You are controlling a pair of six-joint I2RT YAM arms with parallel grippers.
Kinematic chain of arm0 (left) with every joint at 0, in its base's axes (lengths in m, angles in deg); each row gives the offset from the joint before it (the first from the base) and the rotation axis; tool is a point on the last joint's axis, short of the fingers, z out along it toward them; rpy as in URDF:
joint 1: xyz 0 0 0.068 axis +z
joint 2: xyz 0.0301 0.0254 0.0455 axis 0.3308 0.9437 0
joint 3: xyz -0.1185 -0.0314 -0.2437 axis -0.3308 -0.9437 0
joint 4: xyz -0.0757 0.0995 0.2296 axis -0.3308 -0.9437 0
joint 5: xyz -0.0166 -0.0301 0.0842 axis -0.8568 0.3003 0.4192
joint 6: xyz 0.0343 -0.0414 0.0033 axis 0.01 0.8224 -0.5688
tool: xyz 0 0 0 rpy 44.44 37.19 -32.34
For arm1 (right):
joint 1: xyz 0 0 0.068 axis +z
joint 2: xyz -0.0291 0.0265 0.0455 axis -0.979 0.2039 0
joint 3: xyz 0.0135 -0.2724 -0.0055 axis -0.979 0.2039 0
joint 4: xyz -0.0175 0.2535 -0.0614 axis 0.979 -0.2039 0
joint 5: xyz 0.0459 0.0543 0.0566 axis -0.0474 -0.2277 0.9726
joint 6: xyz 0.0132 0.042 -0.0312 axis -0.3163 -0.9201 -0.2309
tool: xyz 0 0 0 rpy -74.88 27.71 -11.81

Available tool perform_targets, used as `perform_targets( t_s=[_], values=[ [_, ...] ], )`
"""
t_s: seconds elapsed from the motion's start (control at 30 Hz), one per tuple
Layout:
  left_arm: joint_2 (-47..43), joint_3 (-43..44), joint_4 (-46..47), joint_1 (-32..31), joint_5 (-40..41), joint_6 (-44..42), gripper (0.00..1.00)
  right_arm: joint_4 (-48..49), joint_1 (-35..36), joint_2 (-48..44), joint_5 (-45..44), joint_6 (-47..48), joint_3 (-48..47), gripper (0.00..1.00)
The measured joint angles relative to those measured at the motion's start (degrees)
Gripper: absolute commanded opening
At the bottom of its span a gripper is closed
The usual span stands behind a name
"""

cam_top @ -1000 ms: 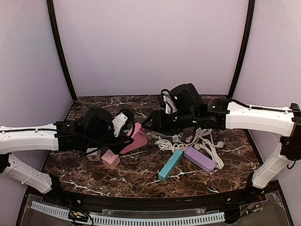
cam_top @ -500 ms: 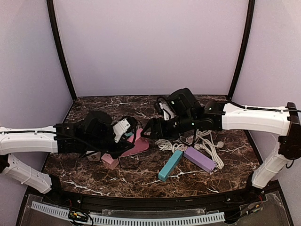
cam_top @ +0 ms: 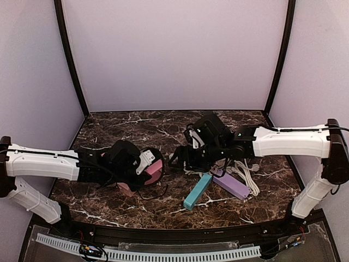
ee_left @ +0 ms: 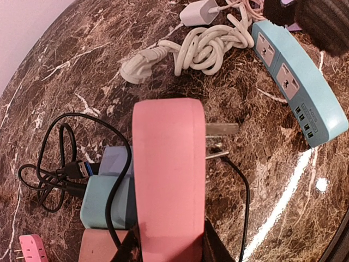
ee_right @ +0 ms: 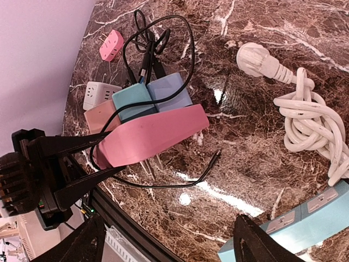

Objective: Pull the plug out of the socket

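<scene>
My left gripper (ee_left: 169,240) is shut on a pink socket block (ee_left: 169,180), holding it tilted about a hand's width above the table; metal prongs (ee_left: 221,129) stick out of its right side. It also shows in the top view (cam_top: 155,168) and in the right wrist view (ee_right: 150,134). Under it lie a lavender cube (ee_left: 117,161), a teal cube (ee_left: 106,199) and a salmon block (ee_left: 101,245). A thin black cable (ee_right: 163,183) runs from the block's near end; its free tip (ee_right: 217,156) lies on the marble. My right gripper (ee_right: 169,243) is open and empty, just right of the block (cam_top: 177,158).
A teal power strip (cam_top: 197,191) and a purple strip (cam_top: 232,184) lie at centre right. A coiled white cord (ee_right: 311,120) with its plug lies behind them. A small pink adapter (ee_right: 112,45), a white cube adapter (ee_right: 97,93) and a looped black USB cable (ee_left: 49,180) sit at left.
My left gripper has brought the pink block down to about a hand's width above the table. My right gripper has dropped lower and stands apart from the block's end.
</scene>
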State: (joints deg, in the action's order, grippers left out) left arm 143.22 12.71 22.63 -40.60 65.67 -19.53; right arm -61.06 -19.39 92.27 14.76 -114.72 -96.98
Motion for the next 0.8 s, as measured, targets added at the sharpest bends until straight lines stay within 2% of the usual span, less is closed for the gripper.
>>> perform_targets(
  t_s=[0.27, 0.43, 0.5, 0.6, 0.77, 0.8],
  values=[
    [6.21, 3.28, 1.92, -2.69, 3.26, 1.31, 0.01, 0.13, -0.02, -0.83, -1.62, -1.66, 1.29, 0.81],
    [9.31, 5.53, 2.97, -3.82, 3.63, 4.13, 0.06, 0.35, -0.02, -2.54, -3.19, -2.58, 3.37, 0.82],
    [10.25, 6.14, 3.43, -4.44, 3.54, 5.03, 0.09, 0.24, -0.02, -3.23, -4.0, -3.08, 4.26, 0.82],
    [11.76, 7.26, 4.22, -5.42, 2.69, 6.49, 0.19, 0.04, -0.02, -3.93, -5.18, -4.13, 5.25, 0.83],
    [14.69, 9.53, 5.77, -8.26, 0.81, 8.79, 0.23, -0.52, -0.02, -5.88, -7.69, -6.23, 7.43, 0.86],
    [15.26, 9.94, 6.12, -8.74, 0.24, 9.35, 0.28, -0.68, -0.02, -6.38, -8.04, -6.54, 7.96, 0.86]
  ],
)
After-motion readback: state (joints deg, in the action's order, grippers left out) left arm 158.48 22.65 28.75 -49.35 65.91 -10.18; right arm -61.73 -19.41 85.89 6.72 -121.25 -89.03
